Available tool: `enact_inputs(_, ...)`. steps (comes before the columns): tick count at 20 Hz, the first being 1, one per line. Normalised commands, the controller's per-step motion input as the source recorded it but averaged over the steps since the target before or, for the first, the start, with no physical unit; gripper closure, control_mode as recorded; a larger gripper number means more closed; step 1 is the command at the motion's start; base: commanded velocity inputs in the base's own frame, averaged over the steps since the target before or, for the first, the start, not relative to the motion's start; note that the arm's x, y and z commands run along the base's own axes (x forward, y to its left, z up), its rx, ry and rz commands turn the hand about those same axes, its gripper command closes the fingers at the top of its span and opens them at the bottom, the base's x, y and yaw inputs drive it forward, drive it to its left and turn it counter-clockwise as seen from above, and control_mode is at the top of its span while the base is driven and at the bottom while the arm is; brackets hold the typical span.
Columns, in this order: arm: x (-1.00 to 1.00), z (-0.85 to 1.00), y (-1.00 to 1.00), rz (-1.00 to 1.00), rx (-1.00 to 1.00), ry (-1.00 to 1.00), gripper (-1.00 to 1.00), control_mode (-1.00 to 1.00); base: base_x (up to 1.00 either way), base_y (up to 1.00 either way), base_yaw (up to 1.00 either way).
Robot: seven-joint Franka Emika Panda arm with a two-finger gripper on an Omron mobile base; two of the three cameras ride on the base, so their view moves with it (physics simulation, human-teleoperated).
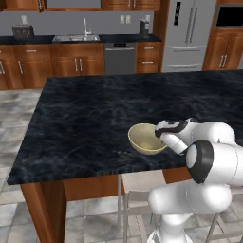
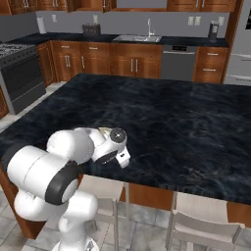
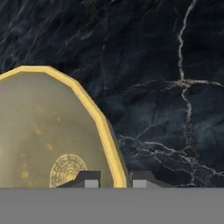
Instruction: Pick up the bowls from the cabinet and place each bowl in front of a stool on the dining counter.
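One olive-beige bowl (image 1: 144,138) with a yellow rim stands upright on the black marble dining counter (image 1: 90,109), close to its front edge and just behind a pale stool (image 1: 140,190). My gripper (image 1: 162,138) reaches down at the bowl's right rim. In the hand view the gripper (image 3: 114,180) straddles that rim, one fingertip (image 3: 85,179) inside the bowl (image 3: 43,131) and the other outside, both close against the wall. From the right base view, just a sliver of the bowl (image 2: 104,130) peeks past my wrist. The second bowl is out of view.
A second stool (image 2: 206,218) stands further right along the counter's front. Behind the island runs the back counter with a sink (image 1: 76,37), a toaster (image 1: 23,32) and a dishwasher (image 1: 119,58). A fridge (image 1: 190,33) is at back right, a stove (image 2: 19,73) at left.
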Motion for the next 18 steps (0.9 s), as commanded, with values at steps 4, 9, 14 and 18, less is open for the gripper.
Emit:
enact_inputs(4,0.24,-0.25,-0.02,0.0,0.0,0.0,1.0,-1.0,0.0,0.0,0.0)
enact_inputs(9,-0.02,-0.08,0.0,0.0,0.0,0.0,-1.0,-1.0,0.0,0.0,0.0)
enact_inputs(14,-0.55,0.52,-0.16,0.0,0.0,-0.06,-1.0,-1.0,0.0,0.0,0.0)
enact_inputs(18,-0.44,0.97,-0.26,0.0,-0.02,-0.15,-1.0,-1.0,0.0,0.0,0.0)
